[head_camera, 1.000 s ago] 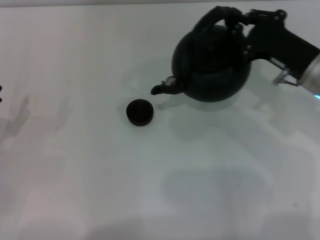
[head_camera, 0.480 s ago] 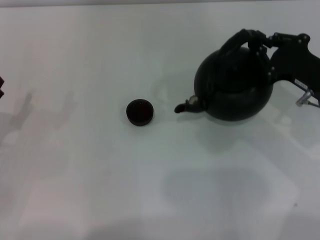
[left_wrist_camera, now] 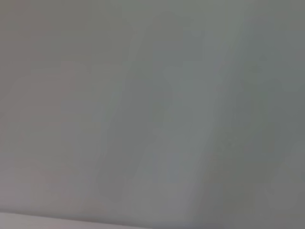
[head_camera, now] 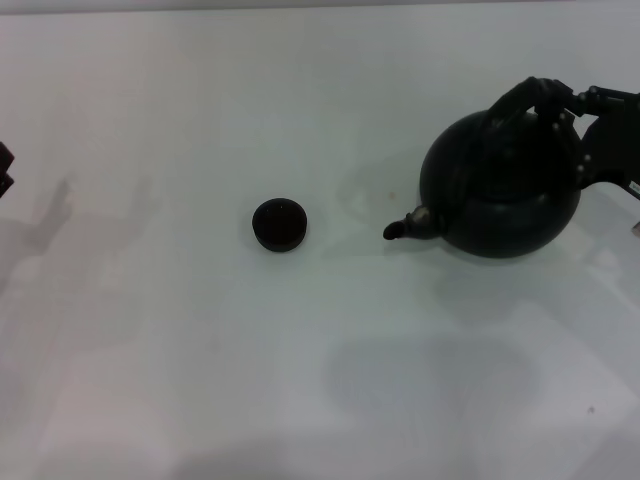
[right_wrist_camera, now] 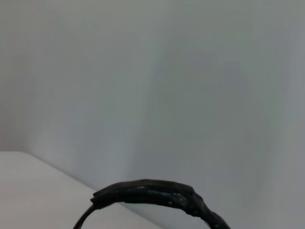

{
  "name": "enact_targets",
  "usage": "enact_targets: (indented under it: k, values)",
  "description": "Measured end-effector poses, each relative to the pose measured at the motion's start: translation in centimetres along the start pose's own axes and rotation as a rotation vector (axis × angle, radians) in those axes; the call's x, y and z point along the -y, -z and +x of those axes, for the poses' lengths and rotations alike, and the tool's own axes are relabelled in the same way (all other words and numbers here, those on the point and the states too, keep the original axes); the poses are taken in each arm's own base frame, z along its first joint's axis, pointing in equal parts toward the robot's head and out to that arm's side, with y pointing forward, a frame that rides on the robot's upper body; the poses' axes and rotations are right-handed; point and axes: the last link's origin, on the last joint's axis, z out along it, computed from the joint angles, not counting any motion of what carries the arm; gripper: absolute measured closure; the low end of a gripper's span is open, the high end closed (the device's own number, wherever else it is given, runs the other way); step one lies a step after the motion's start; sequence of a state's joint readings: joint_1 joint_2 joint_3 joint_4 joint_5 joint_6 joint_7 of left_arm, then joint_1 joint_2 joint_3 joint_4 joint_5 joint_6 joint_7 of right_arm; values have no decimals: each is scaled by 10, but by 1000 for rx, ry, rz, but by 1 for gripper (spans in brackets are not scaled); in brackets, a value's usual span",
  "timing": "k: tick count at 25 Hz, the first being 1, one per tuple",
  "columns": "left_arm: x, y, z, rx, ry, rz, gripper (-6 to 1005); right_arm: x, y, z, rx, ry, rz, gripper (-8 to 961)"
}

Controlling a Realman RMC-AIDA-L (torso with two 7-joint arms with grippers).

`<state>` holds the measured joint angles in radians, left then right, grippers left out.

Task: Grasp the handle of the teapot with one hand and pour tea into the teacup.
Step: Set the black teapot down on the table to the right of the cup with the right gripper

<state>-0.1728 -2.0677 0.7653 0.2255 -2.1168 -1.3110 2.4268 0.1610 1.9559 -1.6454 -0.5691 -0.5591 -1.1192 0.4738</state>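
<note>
Matte-black round teapot (head_camera: 503, 190) sits well right of the tiny dark handleless teacup (head_camera: 279, 224) on the white table (head_camera: 200, 380), spout facing it. Right claw (head_camera: 572, 103) closed on the ribbed black arched handle (head_camera: 528, 97). Pour not visibly underway; next: lower teapot to the table, release it. Left claw (head_camera: 4, 172) parked far left.

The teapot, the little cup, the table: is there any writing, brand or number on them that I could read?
None can be read.
The teapot: plain matte black, no label showing.
The teacup: plain dark, no mark.
The table: bare white, no print.
The right gripper at the handle: black, no lettering visible.
</note>
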Motion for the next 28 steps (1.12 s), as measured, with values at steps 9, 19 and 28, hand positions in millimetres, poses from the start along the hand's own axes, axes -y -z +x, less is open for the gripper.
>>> enact_targets:
  k: [9, 19, 28]
  values:
    - [-2, -5, 2, -4, -3, -15, 122, -8, 0, 9, -25, 28, 0, 845]
    - [-4, -5, 0, 0, -1, -15, 122, -12, -2, 13, -37, 55, -1, 842]
    - [-3, -4, 0, -1, -7, -10, 122, -12, -2, 14, -38, 75, 0, 837]
